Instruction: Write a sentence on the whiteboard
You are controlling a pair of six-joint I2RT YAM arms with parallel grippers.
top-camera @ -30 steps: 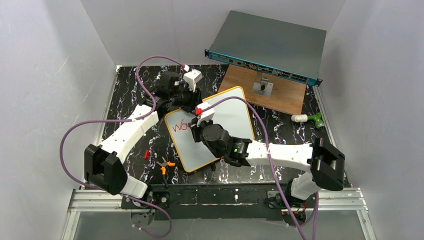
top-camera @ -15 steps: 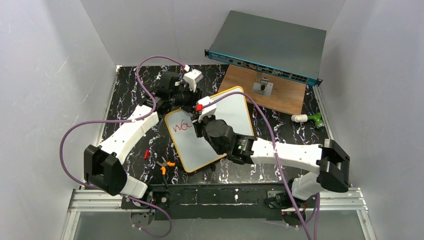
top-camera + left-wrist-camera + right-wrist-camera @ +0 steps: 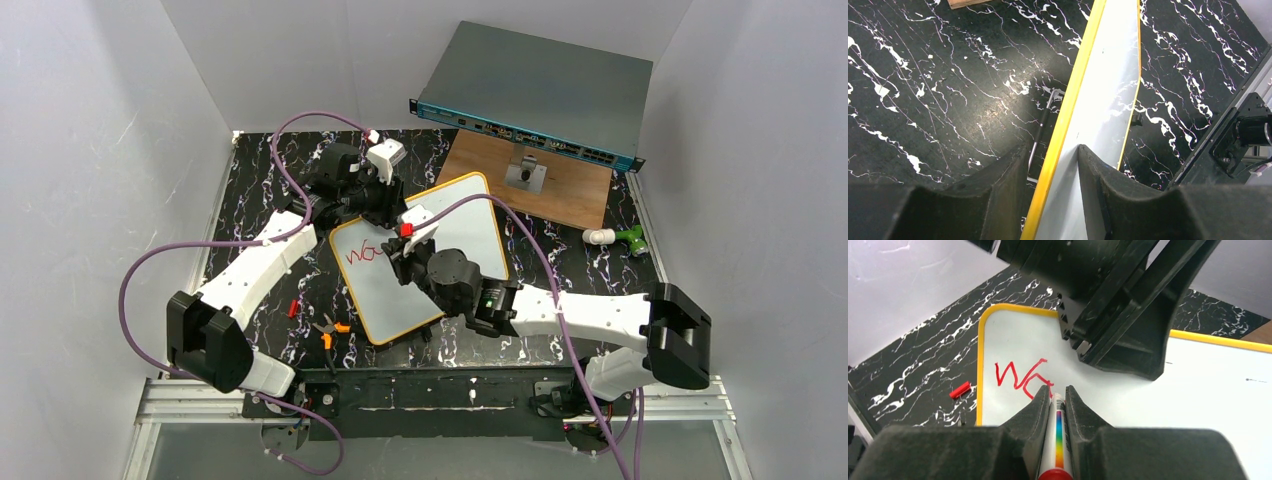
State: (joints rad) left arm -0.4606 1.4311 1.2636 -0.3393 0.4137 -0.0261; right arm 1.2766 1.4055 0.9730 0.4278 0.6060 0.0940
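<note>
Over the last second the right arm (image 3: pixel 590 312) has swung its elbow outward and its wrist has crept a little along the board, while the red lettering has barely grown. The sentence (image 3: pixel 1020 377) so far reads only "Wa". It lies just ahead and to the left of the right gripper (image 3: pixel 1054 398), near a corner of the whiteboard (image 3: pixel 1198 390). That gripper's fingers are clamped together on a marker (image 3: pixel 1057 440), and its tip is hard to make out. The left gripper (image 3: pixel 1050 155) straddles the whiteboard's yellow rim with a finger on each face, apparently pinching it steady.

The left gripper's body sits just ahead and to the right of the marker, so the coming letters may run into it. Pressing too hard could shift the whiteboard in that pinch and skew the line, or tilt the marker between its fingers. A red cap (image 3: pixel 960 389) lies on the table (image 3: pixel 923 370), left of the right fingers.
</note>
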